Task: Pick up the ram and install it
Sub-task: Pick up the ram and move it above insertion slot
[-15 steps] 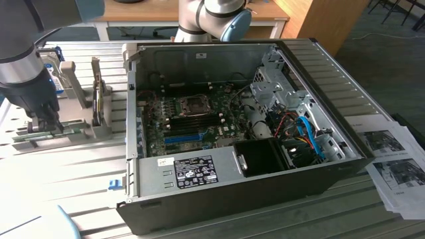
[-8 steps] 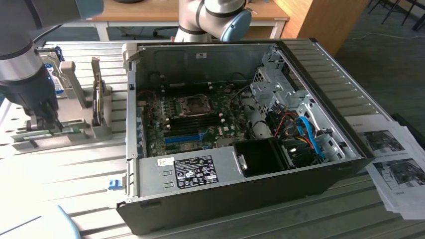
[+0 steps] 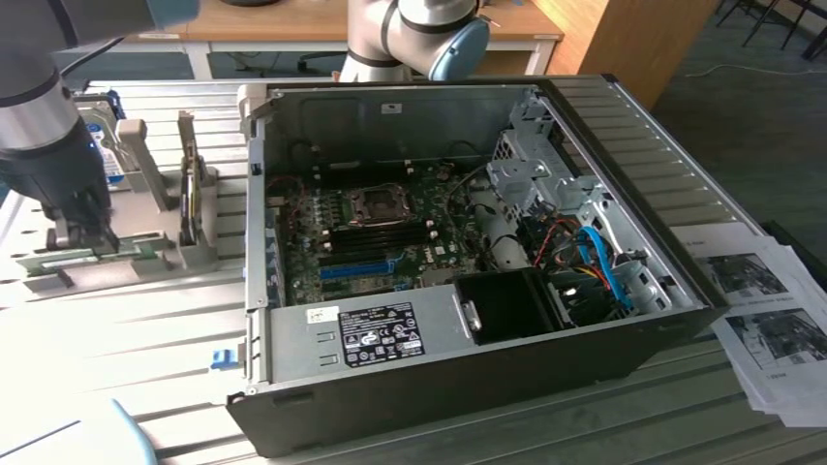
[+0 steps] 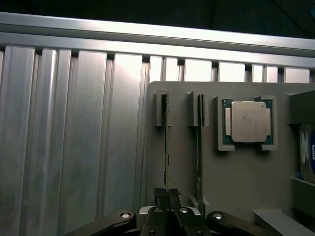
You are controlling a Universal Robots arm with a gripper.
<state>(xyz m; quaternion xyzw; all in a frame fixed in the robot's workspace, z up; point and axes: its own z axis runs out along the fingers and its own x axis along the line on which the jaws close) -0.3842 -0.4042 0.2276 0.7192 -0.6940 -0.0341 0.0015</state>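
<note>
The ram (image 4: 166, 142) is a thin green stick standing on edge in a slot of the grey holder (image 4: 182, 162). My gripper (image 4: 167, 197) is down over its near end, and both black fingers (image 4: 161, 196) are pressed against the stick's sides, shut on it. In the exterior view my gripper (image 3: 80, 237) sits low over the holder (image 3: 123, 262) at that view's left, with the green ram (image 3: 136, 249) below it. The open computer case (image 3: 452, 397) stands to the right, and its motherboard (image 3: 368, 232) is exposed.
A second thin stick (image 4: 200, 142) stands in the neighbouring slot. A processor chip (image 4: 246, 120) lies in a recess of the holder. The hard drive (image 3: 110, 155) stands in the back of the holder. A blue slot (image 3: 355, 269) shows on the motherboard. Papers (image 3: 762, 320) lie right of the case.
</note>
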